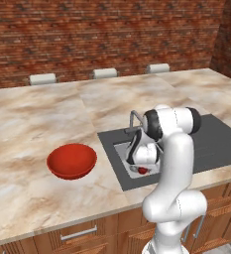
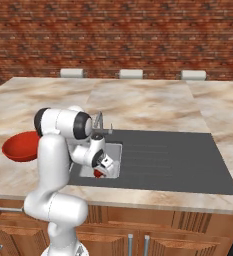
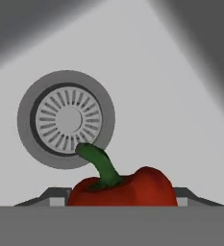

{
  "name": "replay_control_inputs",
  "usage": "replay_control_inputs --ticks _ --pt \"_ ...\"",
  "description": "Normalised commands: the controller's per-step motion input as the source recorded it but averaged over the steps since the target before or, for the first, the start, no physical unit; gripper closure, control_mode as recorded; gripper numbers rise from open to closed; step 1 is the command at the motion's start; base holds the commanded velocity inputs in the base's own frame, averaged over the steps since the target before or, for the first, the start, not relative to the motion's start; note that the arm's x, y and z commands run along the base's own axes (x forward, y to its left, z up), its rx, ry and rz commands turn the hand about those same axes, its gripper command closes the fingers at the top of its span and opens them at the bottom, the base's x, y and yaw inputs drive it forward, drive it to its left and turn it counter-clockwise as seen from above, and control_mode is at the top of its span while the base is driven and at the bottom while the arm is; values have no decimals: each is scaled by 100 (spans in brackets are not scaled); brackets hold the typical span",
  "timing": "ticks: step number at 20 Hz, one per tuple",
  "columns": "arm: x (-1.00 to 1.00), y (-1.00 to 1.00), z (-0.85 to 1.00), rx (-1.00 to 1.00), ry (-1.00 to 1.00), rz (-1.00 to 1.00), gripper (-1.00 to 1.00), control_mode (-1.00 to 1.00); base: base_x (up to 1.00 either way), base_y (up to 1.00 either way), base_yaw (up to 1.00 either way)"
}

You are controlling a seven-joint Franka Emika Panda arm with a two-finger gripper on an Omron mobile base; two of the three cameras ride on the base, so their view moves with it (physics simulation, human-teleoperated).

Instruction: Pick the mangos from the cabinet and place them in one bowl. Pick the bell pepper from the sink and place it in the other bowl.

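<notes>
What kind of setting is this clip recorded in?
A rendered kitchen, most likely: a marble-look counter holds a sink with a round drain and a faucet, wooden drawers run below, and a brick wall stands behind. A red bell pepper lies in the sink.

red bell pepper (image 3: 128,190), in sink (image 3: 171,120), red bowl (image 1: 71,160)

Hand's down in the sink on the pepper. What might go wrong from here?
1. The hand grips the pepper low on its rounded body; it may slip on the lift.
2. The faucet stands close behind the hand; drifting back on the lift may hit it.
3. The red bowl sits well off to the side, a long carry.
</notes>
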Motion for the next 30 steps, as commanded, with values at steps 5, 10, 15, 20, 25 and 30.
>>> replay_control_inputs --ticks 5,10,15,20,25,30 --pt "0 12 34 5 -3 -1 100 -100 0 0 0" --pt "-1 -2 40 0 0 0 100 -100 0 0 0" --pt "-14 0 38 0 -2 0 100 -100 0 0 0" --pt "-23 -7 26 0 -6 -1 100 -100 0 0 0" --pt "-22 0 48 0 -11 0 100 -100 0 0 0" --pt "-19 0 51 0 -7 0 100 -100 0 0 0"
